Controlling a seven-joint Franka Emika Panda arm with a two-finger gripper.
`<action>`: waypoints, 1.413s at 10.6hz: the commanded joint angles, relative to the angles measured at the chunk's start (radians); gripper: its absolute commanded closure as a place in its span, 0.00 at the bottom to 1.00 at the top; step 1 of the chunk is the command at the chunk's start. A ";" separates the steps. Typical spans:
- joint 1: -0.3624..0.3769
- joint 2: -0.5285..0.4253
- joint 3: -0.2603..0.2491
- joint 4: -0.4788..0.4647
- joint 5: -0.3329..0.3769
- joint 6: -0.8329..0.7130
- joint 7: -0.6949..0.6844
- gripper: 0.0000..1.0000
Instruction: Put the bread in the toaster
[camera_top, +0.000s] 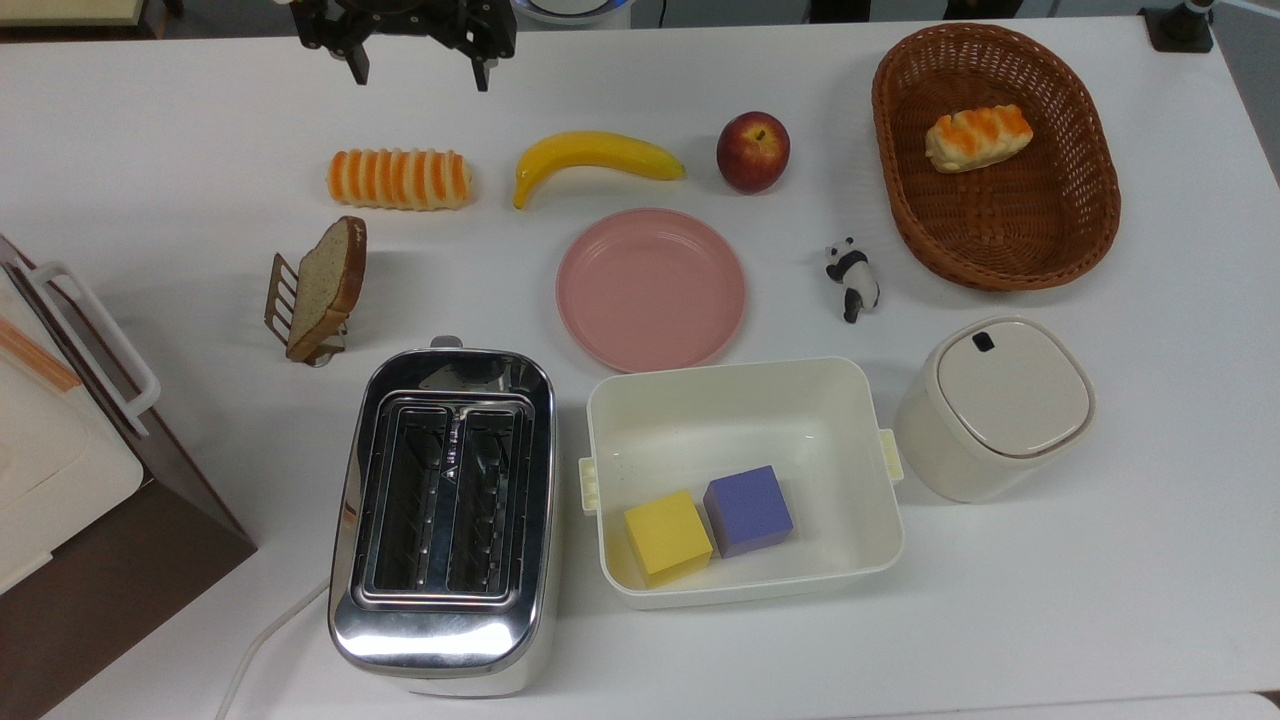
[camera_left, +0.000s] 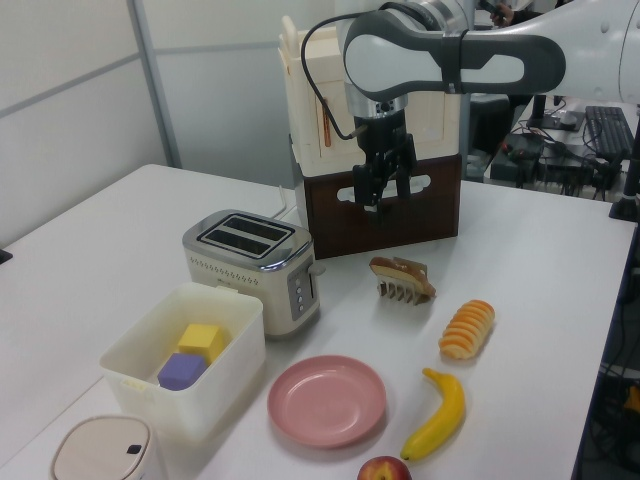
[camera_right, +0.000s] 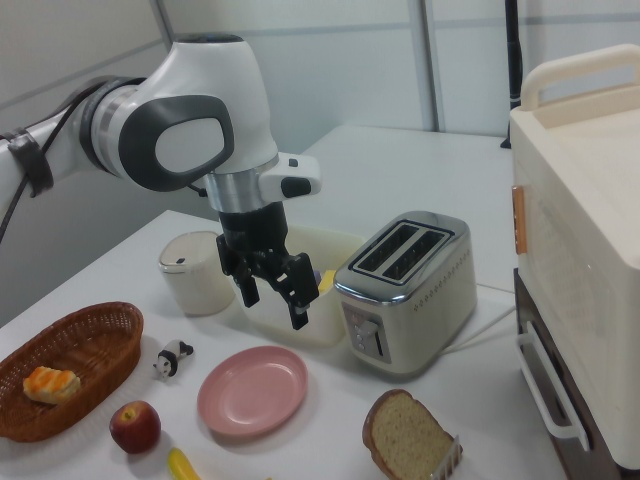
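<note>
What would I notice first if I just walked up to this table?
Probably the shiny toaster at the front of the top view, its two slots empty. Next, the robot's gripper hanging open in the air above the table. Then the bread leaning in a little rack behind the toaster.

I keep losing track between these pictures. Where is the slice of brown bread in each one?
Top view: bread left of centre, leaning in a wire rack.
Left view: right of centre, on the rack.
Right view: bottom edge, right of centre.
Shared landmark: the chrome toaster beside it.
</note>
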 joint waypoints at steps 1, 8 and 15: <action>0.010 -0.025 -0.006 -0.024 -0.024 -0.013 -0.007 0.00; -0.006 -0.025 0.006 -0.022 -0.024 -0.014 -0.001 0.00; -0.210 -0.028 0.224 -0.024 -0.035 -0.003 0.001 0.00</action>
